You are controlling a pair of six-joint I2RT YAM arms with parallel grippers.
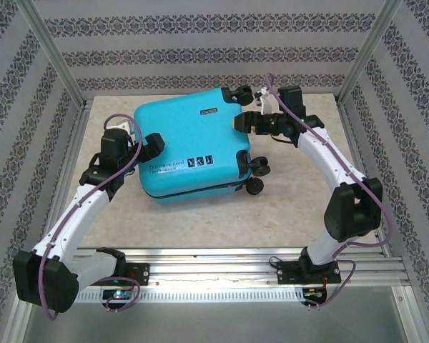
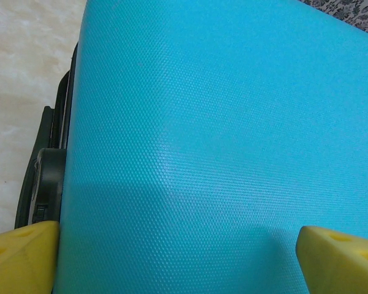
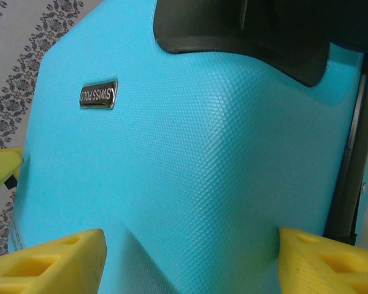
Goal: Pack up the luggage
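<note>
The luggage [image 1: 189,143], a turquoise hard-shell suitcase, lies shut and flat on the table, with black wheels [image 1: 256,187] toward the right. My left gripper [image 1: 144,146] is at its left edge. In the left wrist view, the textured shell [image 2: 221,122] runs between the wide-apart yellow fingertips [image 2: 21,257] of this gripper [image 2: 181,263]. My right gripper [image 1: 242,123] is at the right edge. Its jaws [image 3: 190,263] stand wide over a rounded corner of the shell [image 3: 190,165], below a metal badge [image 3: 99,94].
Patterned walls and aluminium posts [image 1: 53,50] close in the cell on three sides. A metal rail [image 1: 214,261] runs along the near edge. Bare beige tabletop [image 1: 293,207] lies right of and in front of the suitcase. A black moulded part [image 3: 251,30] sits above the corner.
</note>
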